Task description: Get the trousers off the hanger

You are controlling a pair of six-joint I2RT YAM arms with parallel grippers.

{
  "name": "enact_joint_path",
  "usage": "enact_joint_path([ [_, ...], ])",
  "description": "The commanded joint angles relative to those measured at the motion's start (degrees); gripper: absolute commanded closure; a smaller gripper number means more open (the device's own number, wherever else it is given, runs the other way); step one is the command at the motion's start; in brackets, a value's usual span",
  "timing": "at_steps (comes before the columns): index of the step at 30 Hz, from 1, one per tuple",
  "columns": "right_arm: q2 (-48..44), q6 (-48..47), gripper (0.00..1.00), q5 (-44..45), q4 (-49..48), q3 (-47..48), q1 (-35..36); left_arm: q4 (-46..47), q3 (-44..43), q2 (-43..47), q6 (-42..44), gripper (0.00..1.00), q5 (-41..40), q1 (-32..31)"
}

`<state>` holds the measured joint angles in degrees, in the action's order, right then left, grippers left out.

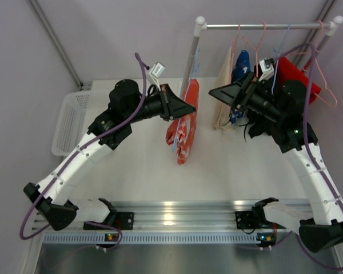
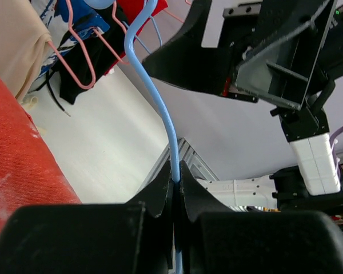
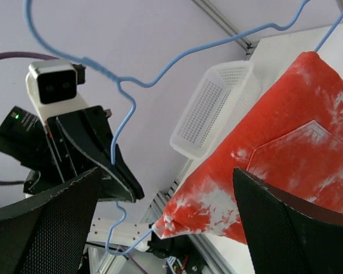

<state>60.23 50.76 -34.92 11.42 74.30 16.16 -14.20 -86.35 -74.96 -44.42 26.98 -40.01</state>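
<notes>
My left gripper (image 1: pixel 186 107) is shut on the wire of a light blue hanger (image 2: pixel 170 137). The hanger carries the orange-red trousers with white marks (image 1: pixel 184 130), which hang clear of the rail with their lower end on the table. In the right wrist view the hanger (image 3: pixel 121 123) and these trousers (image 3: pixel 286 154) lie between my open right fingers. My right gripper (image 1: pixel 227 98) is open and empty, to the right of these trousers and facing them. Beige trousers (image 1: pixel 224 85), blue patterned trousers (image 1: pixel 240 64), black trousers (image 2: pixel 74 80) and red trousers (image 1: pixel 297 77) hang on the rail (image 1: pixel 268 25).
A white perforated basket (image 1: pixel 71 120) stands at the table's left edge; it also shows in the right wrist view (image 3: pixel 217 108). The rack's upright post (image 1: pixel 193 51) stands just behind the orange-red trousers. Pink hangers (image 1: pixel 326 94) hang at the rail's right end.
</notes>
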Motion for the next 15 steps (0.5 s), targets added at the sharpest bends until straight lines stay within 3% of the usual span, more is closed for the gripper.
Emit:
enact_joint_path([
  [1, 3.7, 2.9, 0.06, 3.4, -3.8, 7.2, 4.5, 8.6, 0.6, 6.1, 5.0, 1.0, -1.7, 0.1],
  [15, 16.7, 3.0, 0.1, 3.9, -5.9, 13.8, 20.6, 7.1, 4.4, 11.5, 5.4, 1.0, -4.7, 1.7],
])
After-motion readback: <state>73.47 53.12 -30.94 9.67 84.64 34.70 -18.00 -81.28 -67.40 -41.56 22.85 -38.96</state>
